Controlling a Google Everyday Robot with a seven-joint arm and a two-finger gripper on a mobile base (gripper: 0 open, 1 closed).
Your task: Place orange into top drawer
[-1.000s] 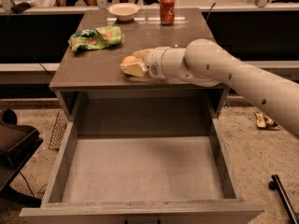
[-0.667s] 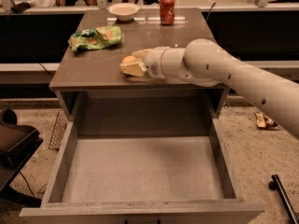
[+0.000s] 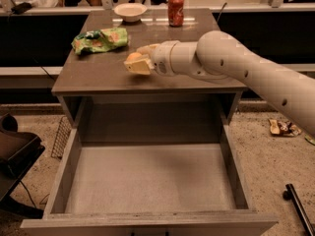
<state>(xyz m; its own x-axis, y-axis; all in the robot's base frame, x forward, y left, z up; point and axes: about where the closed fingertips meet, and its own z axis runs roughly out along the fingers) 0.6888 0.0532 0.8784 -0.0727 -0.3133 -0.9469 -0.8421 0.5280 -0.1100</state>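
The orange (image 3: pixel 132 57) is a small round orange-yellow fruit held just above the cabinet top near its front edge. My gripper (image 3: pixel 139 61) reaches in from the right at the end of the white arm, and its pale fingers (image 3: pixel 141 67) hold the orange just above the cabinet top. The top drawer (image 3: pixel 147 181) is pulled fully out below the cabinet top, wide and shallow, with a bare pale grey floor. The gripper is above and behind the drawer's opening.
On the cabinet top (image 3: pixel 98 77) lie a green snack bag (image 3: pixel 100 40) at the left, a white bowl (image 3: pixel 130 11) and a red soda can (image 3: pixel 175 10) at the back. A dark chair (image 3: pixel 15 156) stands left of the drawer.
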